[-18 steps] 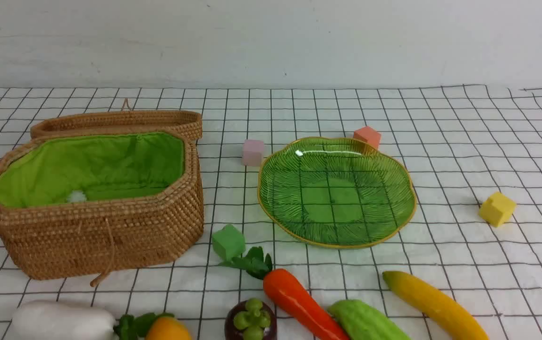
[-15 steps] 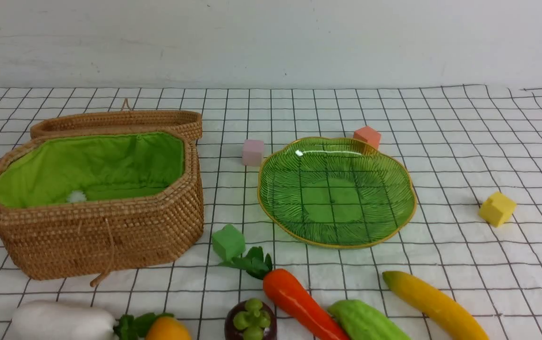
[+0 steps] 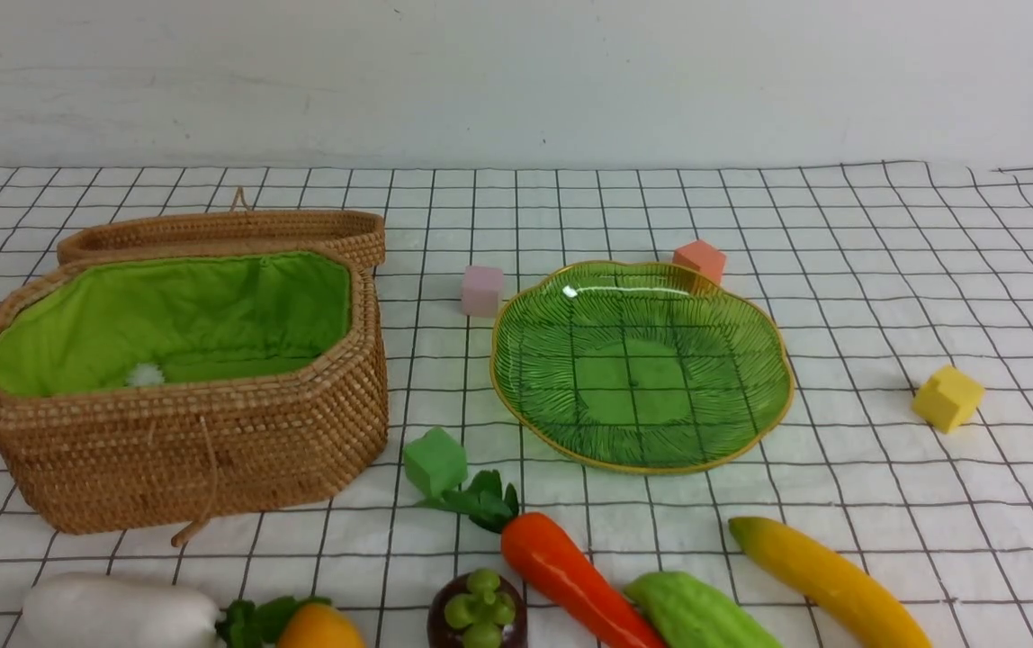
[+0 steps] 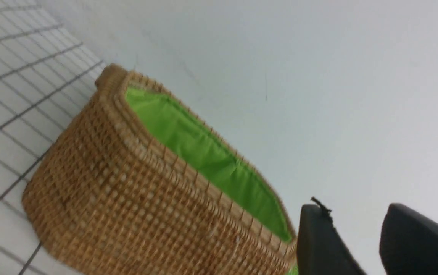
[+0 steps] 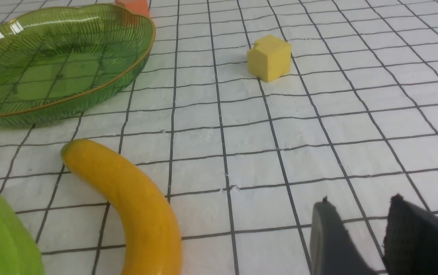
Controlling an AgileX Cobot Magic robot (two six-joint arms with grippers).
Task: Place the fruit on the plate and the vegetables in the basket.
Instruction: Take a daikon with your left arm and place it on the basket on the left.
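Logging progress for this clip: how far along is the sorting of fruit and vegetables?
Done: nothing; the plate is bare and no produce shows in the basket.
In hand: nothing; the left end effector and right end effector are open and empty.
Left: banana, mangosteen and mango to the plate; carrot, gourd and radish to the basket. All lie on the cloth.

Standing left on the surface (image 3: 885, 225), basket (image 3: 211, 450) with lid (image 3: 229, 232) behind; to its right, plate (image 3: 642, 378), with rear cube (image 3: 701, 261) just behind, left cube (image 3: 481, 290) beside its far-left rim, right cube (image 3: 947, 397) well right, front cube (image 3: 435, 462) before the gap; along the near edge, left to right: radish (image 3: 116, 614), mango (image 3: 320, 627), mangosteen (image 3: 478, 616), carrot (image 3: 570, 576), gourd (image 3: 696, 612), banana (image 3: 827, 580).
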